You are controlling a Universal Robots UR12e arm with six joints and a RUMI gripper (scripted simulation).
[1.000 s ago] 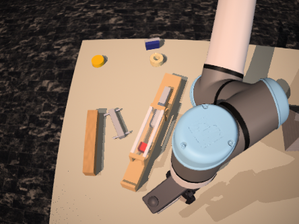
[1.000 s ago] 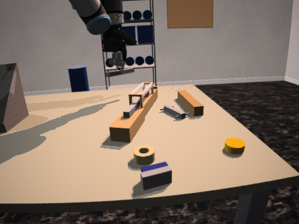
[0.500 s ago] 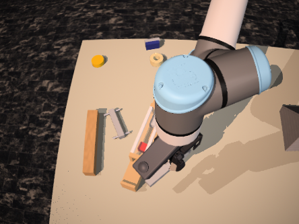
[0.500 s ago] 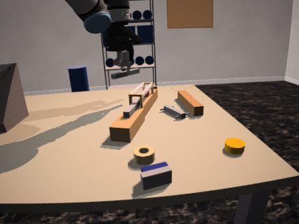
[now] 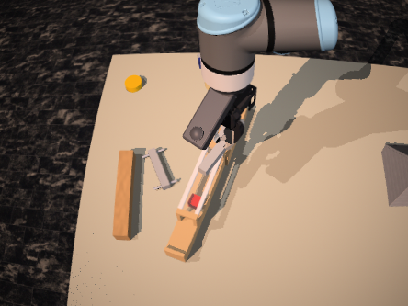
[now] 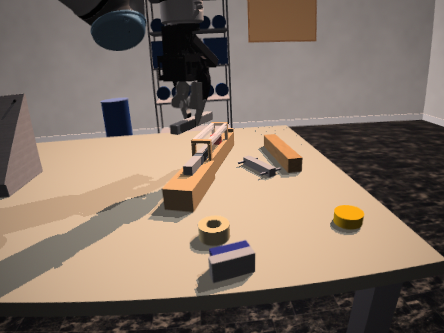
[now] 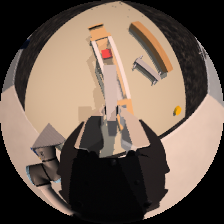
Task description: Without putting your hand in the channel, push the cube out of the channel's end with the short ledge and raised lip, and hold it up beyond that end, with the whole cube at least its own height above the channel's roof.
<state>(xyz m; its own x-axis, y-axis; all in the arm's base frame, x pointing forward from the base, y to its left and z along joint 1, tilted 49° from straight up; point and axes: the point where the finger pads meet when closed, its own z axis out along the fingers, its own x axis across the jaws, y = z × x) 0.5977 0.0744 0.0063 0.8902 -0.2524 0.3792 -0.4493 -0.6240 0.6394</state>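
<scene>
The red cube (image 5: 195,201) (image 7: 106,53) sits inside the channel, near the end with the short ledge (image 5: 184,236) (image 7: 101,34) and raised lip (image 5: 175,253). White rails (image 5: 191,179) roof the channel. My gripper (image 5: 222,140) (image 6: 190,116) is shut on a grey bar (image 5: 212,158) (image 6: 181,126) (image 7: 110,87). The bar is held above the channel and points toward the lipped end, clear of the cube. Another grey piece (image 6: 192,166) lies on the long ledge (image 6: 178,197) at the opposite end, by the channel mouth; my hand hides it in the top view.
A wooden block (image 5: 123,195) (image 6: 280,152) and a grey pinned piece (image 5: 160,168) (image 6: 259,165) lie beside the channel. A yellow disc (image 5: 133,84) (image 6: 348,217), a tan ring (image 6: 214,236) and a blue-grey block (image 6: 232,264) lie farther off. A grey wedge (image 5: 397,176) (image 6: 17,147) stands opposite.
</scene>
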